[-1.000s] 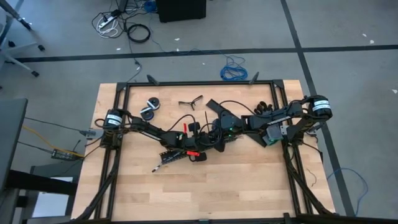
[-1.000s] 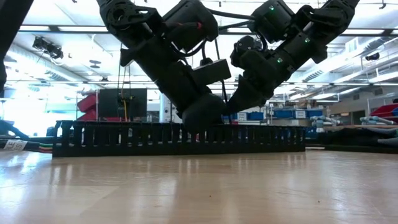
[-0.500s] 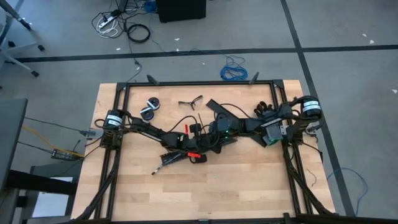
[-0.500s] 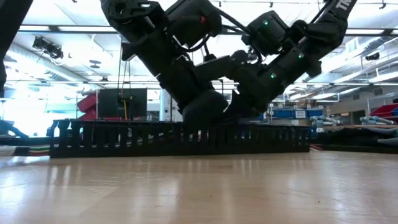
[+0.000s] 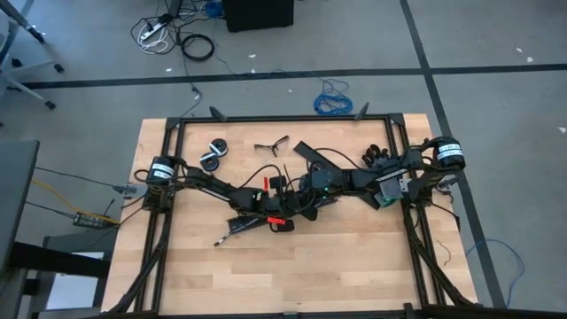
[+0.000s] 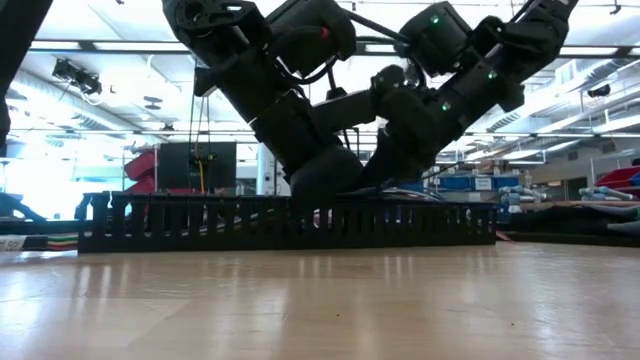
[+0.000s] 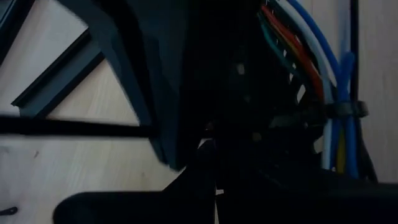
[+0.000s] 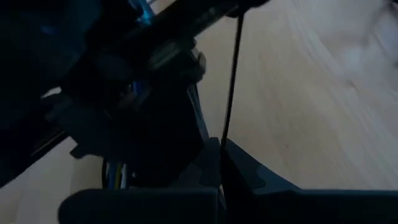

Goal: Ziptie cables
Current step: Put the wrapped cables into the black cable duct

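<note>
The cables point(image 5: 251, 221) lie as a loose bundle at the table's middle. In the left wrist view they show as blue, white, red and green wires point(image 7: 323, 74) with a black ziptie band point(image 7: 339, 111) around them. A thin black ziptie strip point(image 8: 231, 81) runs up from my right gripper point(image 8: 221, 165), which is shut on it. My left gripper point(image 7: 214, 168) is shut just beside the bundle. In the high view both grippers meet over the bundle's middle, the left point(image 5: 282, 211) and the right point(image 5: 299, 200) close together. My left gripper is shut close to the wires, but its own dark body hides whether it touches anything. My right gripper pinches the thin ziptie strip point(image 8: 222, 140) between its two fingers. The strip leads away from the fingertips in a straight line toward the bundle, clear of the table.
A long black perforated strip point(image 6: 290, 222) lies across the table behind the grippers. Two round rolls point(image 5: 213, 152) and a small black tool point(image 5: 272, 144) lie at the far left. A red-marked piece point(image 5: 276, 218) lies by the bundle. Black rails point(image 5: 283, 118) frame the table; bare wood lies near the front.
My right arm has dipped a little toward the bundle and the left gripper, then eased back up. Both grippers have stayed shut, and the bundle has stayed where it was.
</note>
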Robot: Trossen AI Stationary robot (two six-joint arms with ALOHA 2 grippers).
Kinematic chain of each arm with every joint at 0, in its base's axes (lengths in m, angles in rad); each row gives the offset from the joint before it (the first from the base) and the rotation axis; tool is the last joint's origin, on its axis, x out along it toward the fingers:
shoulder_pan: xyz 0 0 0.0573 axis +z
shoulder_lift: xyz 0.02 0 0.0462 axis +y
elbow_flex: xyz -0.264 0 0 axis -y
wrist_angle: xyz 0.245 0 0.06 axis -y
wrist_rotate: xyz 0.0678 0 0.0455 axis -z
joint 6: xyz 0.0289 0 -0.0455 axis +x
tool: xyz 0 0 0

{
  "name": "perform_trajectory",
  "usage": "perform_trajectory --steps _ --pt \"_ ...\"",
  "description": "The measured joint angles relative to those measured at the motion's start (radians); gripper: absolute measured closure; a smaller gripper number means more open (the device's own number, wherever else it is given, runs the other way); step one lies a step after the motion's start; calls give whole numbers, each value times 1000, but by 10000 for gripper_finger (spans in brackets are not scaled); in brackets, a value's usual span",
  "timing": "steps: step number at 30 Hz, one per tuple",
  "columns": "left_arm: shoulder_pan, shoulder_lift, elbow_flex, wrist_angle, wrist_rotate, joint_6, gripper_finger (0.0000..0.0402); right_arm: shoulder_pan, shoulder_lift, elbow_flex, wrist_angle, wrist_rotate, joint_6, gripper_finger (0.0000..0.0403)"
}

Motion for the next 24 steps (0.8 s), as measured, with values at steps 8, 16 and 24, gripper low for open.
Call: perform_trajectory --steps 8,16,24 --pt "2 0 0 -2 9 -16 401 10 -10 0 -17 55 -99 403" --pt "2 -1 0 -11 30 -29 401 18 -9 0 -16 104 -183 403" --pt "2 -2 0 -20 77 -67 401 23 -10 0 71 132 -300 403"
